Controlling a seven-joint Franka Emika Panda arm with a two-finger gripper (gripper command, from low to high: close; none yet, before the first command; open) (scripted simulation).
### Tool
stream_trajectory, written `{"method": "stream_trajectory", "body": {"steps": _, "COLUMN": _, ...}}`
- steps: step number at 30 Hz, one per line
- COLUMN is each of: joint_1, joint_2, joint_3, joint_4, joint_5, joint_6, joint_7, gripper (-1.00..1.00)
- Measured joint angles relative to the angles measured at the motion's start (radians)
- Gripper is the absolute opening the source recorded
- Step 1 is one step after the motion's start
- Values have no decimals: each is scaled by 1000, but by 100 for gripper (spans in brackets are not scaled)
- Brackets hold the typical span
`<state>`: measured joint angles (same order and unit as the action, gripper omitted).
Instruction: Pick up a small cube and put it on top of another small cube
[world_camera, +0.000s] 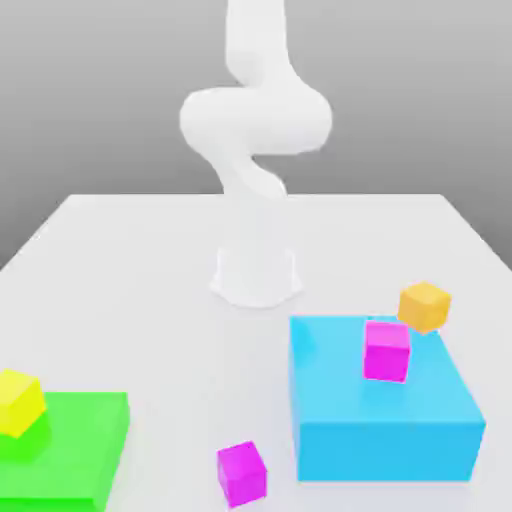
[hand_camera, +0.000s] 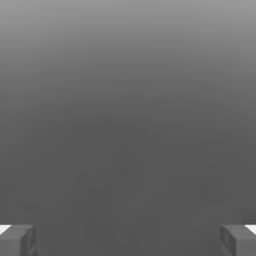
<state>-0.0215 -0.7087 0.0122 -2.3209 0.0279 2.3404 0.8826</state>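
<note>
Stacking hasn't begun: wide-open, empty two-finger gripper (hand_camera: 128, 241); plain magenta cube (world_camera: 242, 474), lower centre, and orange cube (world_camera: 424, 308), right, remain apart.

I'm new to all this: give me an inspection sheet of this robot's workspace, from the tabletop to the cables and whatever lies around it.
Surface: pale, plain table; arm mounted toward its far side.
Job's things: one pink cube on the blue block, its lookalike on the table between the two blocks; orange cube at the blue block's far right corner in the exterior view, whether resting on it I cannot tell. No stack made.
Clutter: blue block; green block bearing a yellow cube, both cut off by the exterior view's left edge.
Gripper: open, nothing held.
Cables: nothing seen.
Surroundings: plain grey backdrop.
</note>
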Motion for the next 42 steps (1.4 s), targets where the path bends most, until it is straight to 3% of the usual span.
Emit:
{"method": "stream_trajectory", "body": {"steps": 9, "joint_1": -79, "joint_2": 332, "joint_3": 69, "joint_4": -76, "joint_5": 66, "joint_6": 146, "joint_7": 327, "gripper": 0}}
{"method": "stream_trajectory", "body": {"steps": 18, "joint_1": -127, "joint_2": 659, "joint_3": 114, "joint_4": -151, "joint_5": 26, "joint_6": 293, "joint_7": 722, "gripper": 0}}
{"method": "stream_trajectory", "body": {"steps": 25, "joint_1": -78, "joint_2": 912, "joint_3": 47, "joint_4": -206, "joint_5": -51, "joint_6": 410, "joint_7": 1053, "gripper": 0}}
{"method": "stream_trajectory", "body": {"steps": 30, "joint_1": -53, "joint_2": 1093, "joint_3": 17, "joint_4": -180, "joint_5": -71, "joint_6": 545, "joint_7": 1098, "gripper": 0}}
{"method": "stream_trajectory", "body": {"steps": 31, "joint_1": -52, "joint_2": 1117, "joint_3": 14, "joint_4": -176, "joint_5": -73, "joint_6": 564, "joint_7": 1100, "gripper": -100}}
{"method": "stream_trajectory", "body": {"steps": 37, "joint_1": -51, "joint_2": 1129, "joint_3": 13, "joint_4": -173, "joint_5": -75, "joint_6": 575, "joint_7": 1102, "gripper": -100}}
{"method": "stream_trajectory", "body": {"steps": 42, "joint_1": -62, "joint_2": 994, "joint_3": 27, "joint_4": -201, "joint_5": -63, "joint_6": 468, "joint_7": 1093, "gripper": -100}}
